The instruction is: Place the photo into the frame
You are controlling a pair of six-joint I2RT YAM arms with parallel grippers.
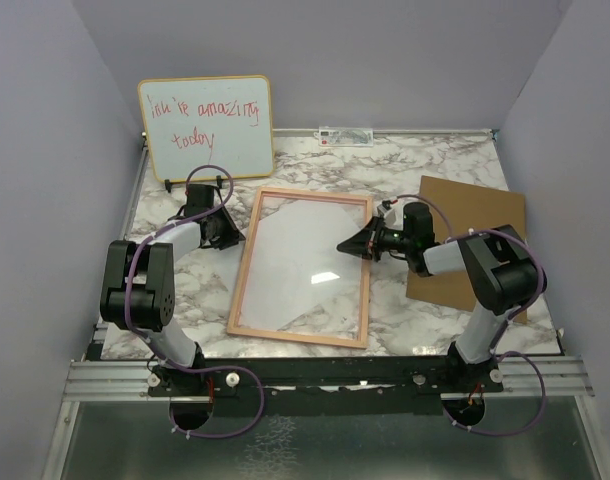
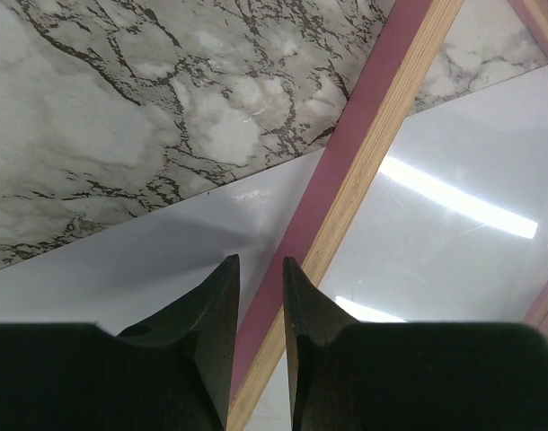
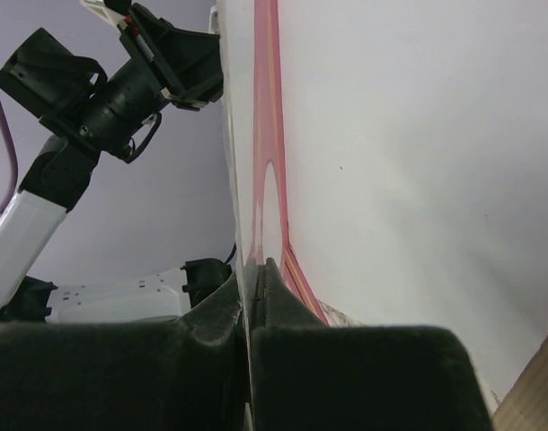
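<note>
Two claws | left claw (image 2: 260, 278) straddles frame (image 1: 247, 262) rail, possibly gripping | right claw (image 3: 259, 274) together on photo (image 1: 305, 262) edge

Ahead of the left gripper (image 2: 258, 278), between its slightly parted fingertips, runs the frame (image 2: 364, 162) border, with a white sheet (image 2: 166, 251) under the left tip; bare marble table (image 2: 121, 117) lies open beyond. The right gripper (image 3: 259, 269), pinched shut, has the sheet's raised edge at its tips and the brown backing board (image 1: 463, 215) behind it.
</note>
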